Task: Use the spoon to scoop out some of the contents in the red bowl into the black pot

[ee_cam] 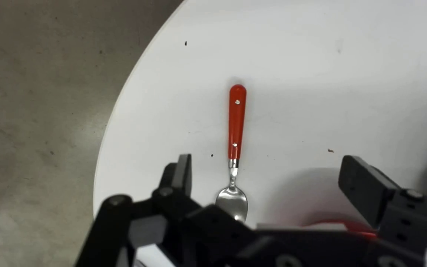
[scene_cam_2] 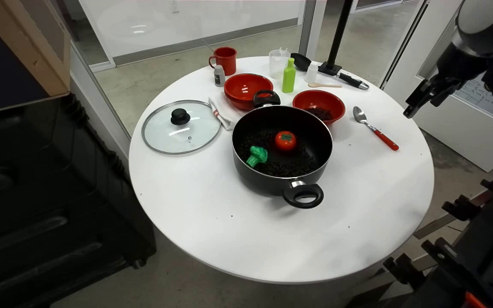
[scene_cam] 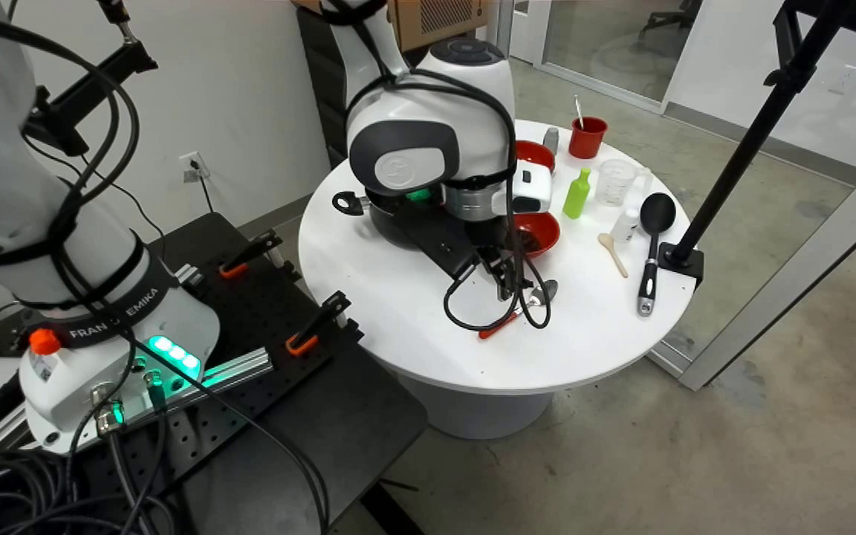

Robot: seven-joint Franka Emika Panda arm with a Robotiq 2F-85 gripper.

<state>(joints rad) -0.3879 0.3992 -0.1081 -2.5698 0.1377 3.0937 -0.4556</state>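
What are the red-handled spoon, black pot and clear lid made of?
Red-handled spoon: shiny metal head, from its bright reflections; smooth, riveted handle, perhaps plastic.
Black pot: probably metal with a dark coating, since its rim shines silver.
Clear lid: glossy, likely glass, because the table shows through; its edge looks like metal.

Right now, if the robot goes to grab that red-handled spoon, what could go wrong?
In the wrist view the spoon lies off-centre beneath the open gripper, so closing might push it sideways or let it slip. The nearby red bowl holds dark bits; a bump on the way down could spill them. Later, bits might fall off the spoon before reaching the black pot.
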